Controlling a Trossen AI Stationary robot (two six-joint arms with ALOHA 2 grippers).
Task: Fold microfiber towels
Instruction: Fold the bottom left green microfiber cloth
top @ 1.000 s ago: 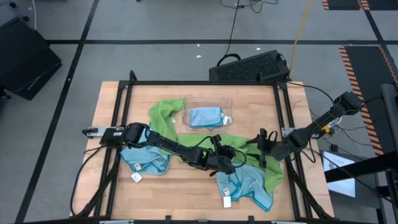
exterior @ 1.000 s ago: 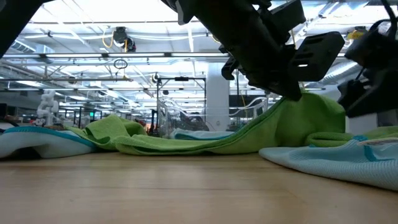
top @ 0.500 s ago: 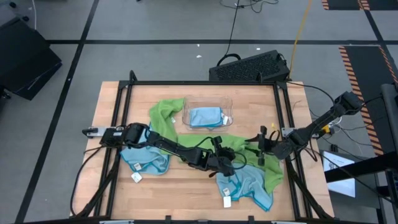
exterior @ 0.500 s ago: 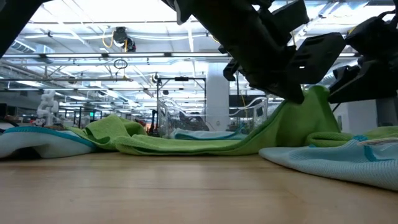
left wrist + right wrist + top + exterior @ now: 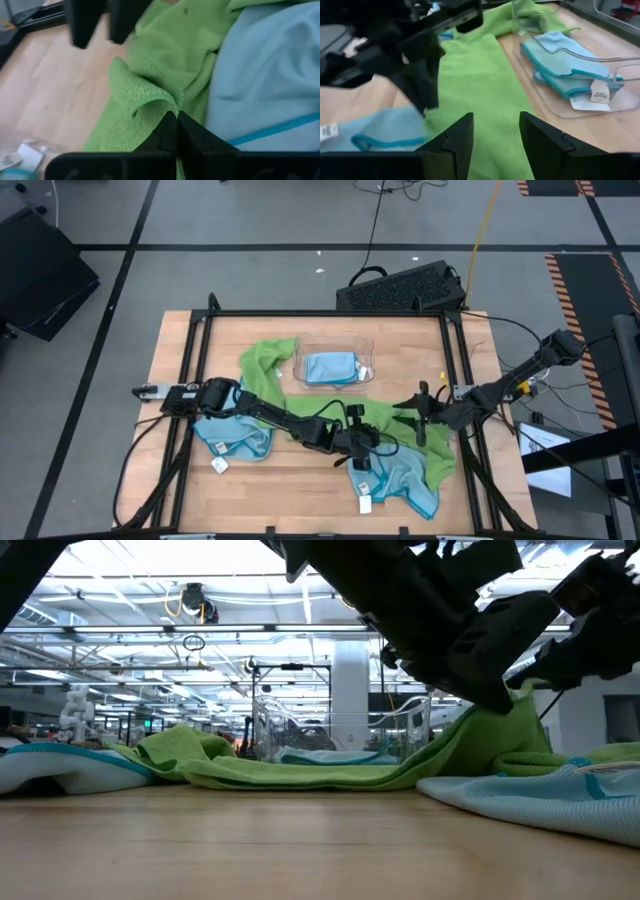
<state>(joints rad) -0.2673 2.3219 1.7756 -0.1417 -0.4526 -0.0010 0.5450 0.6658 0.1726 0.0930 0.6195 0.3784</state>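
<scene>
clear tray (image 5: 300,360) holding a folded blue towel (image 5: 331,368) sits past a green towel (image 5: 265,362).

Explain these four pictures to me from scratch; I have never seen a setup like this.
Two dark robot arms work at a wooden table. One camera looks straight down, one sits at table height, and one rides on each wrist. On the table lie lime green towels and two loose light blue towels; another blue one, folded, sits in a clear plastic tray. The left tool is shut, pinching a fold of a green towel. The right tool, fingers apart, is over the same green cloth; whether it grips is unclear.
</scene>
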